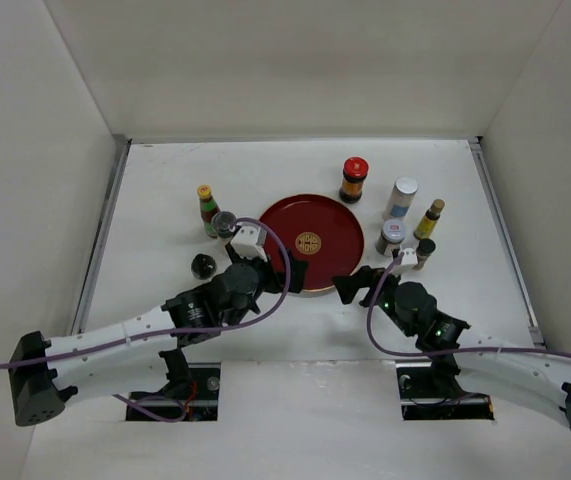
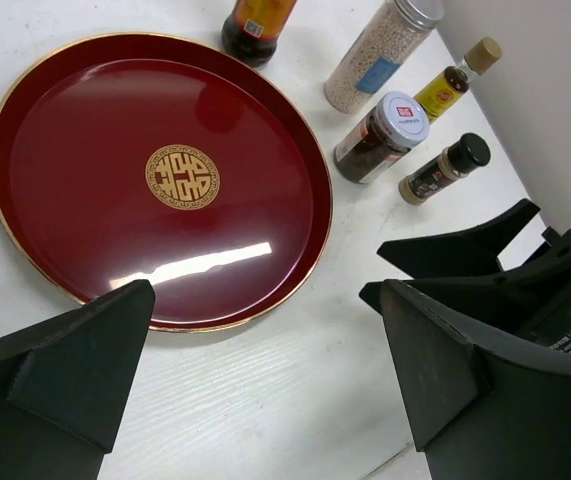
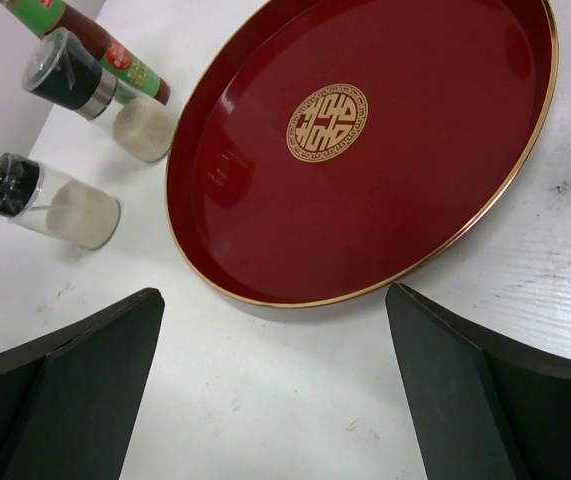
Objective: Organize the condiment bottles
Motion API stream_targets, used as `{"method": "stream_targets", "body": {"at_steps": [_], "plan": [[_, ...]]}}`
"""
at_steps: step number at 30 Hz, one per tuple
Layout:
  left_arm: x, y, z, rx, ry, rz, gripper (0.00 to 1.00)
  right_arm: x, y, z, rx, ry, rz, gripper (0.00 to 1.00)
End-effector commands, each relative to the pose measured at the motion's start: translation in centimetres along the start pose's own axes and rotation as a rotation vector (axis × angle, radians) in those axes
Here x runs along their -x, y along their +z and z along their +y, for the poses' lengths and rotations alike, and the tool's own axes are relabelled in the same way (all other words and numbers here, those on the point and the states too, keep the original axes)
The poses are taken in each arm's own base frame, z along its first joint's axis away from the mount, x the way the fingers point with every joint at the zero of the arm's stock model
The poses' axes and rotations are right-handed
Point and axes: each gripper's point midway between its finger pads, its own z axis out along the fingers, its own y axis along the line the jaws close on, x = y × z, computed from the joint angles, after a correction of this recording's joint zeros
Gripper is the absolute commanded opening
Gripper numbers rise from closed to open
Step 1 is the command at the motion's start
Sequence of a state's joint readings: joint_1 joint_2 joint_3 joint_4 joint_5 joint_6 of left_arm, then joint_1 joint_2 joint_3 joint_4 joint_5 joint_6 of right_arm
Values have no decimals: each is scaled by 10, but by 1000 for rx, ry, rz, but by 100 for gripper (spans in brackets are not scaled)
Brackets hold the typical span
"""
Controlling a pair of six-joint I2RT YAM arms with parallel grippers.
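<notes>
The condiment bottles stand in two groups round the red tray (image 1: 330, 215). On its right are a red-lidded dark jar (image 1: 353, 180), a white shaker (image 1: 400, 198), a yellow-capped slim bottle (image 1: 429, 218), a silver-lidded jar (image 1: 391, 237) and a small black-capped bottle (image 1: 424, 252). On its left are a yellow-capped bottle (image 1: 206, 207), a black-lidded jar (image 1: 224, 224) and a black-topped jar (image 1: 202, 266). My left gripper (image 2: 265, 300) is open and empty over the table just off the tray's near rim. My right gripper (image 3: 275, 300) is also open and empty there.
The two grippers sit close together at the tray's near edge, the right gripper's black fingers (image 2: 460, 245) showing in the left wrist view. White walls enclose the table on the left, back and right. Purple cables loop over both arms.
</notes>
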State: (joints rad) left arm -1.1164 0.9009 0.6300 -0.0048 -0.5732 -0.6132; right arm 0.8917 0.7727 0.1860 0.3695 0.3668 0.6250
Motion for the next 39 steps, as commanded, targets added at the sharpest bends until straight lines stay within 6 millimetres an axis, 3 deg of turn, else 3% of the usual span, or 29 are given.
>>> {"method": "stream_targets", "body": {"at_steps": [1, 4, 7, 11, 14, 15, 16, 17, 18, 19, 20, 23, 25, 28, 31, 39], "plan": [[41, -2, -4, 13, -53, -105, 100, 14, 1, 13, 39, 31, -59, 100], [66, 3, 9, 49, -57, -178, 100, 13, 2, 13, 40, 26, -49, 100], [86, 11, 18, 90, -6, -220, 100, 14, 1, 15, 44, 25, -50, 76], [133, 11, 35, 211, 104, -330, 100, 18, -3, 15, 48, 33, -66, 26], [172, 14, 54, 297, 130, -428, 100, 15, -4, 15, 44, 30, -43, 12], [182, 18, 62, 319, 137, -443, 99, 15, -4, 14, 36, 28, -42, 12], [191, 22, 71, 343, 145, -450, 75, 15, -3, 14, 30, 26, -41, 12], [196, 26, 81, 378, 149, -451, 43, 15, -3, 14, 29, 25, -40, 13], [200, 30, 92, 411, 149, -445, 30, 15, -3, 16, 34, 21, -37, 15], [202, 36, 104, 454, 158, -426, 28, 14, -4, 18, 39, 20, -34, 18], [199, 44, 118, 501, 171, -391, 30, 14, -4, 19, 43, 20, -37, 23], [188, 62, 144, 591, 202, -311, 52, 16, -6, 21, 44, 22, -51, 51], [183, 66, 161, 645, 204, -295, 60, 17, -7, 22, 47, 21, -55, 65], [178, 67, 183, 714, 195, -291, 69, 16, -8, 23, 50, 20, -54, 69], [174, 66, 197, 744, 194, -282, 72, 16, -8, 23, 50, 18, -51, 71], [154, 80, 225, 791, 170, -225, 68, 16, -8, 24, 50, 16, -49, 72]]}}
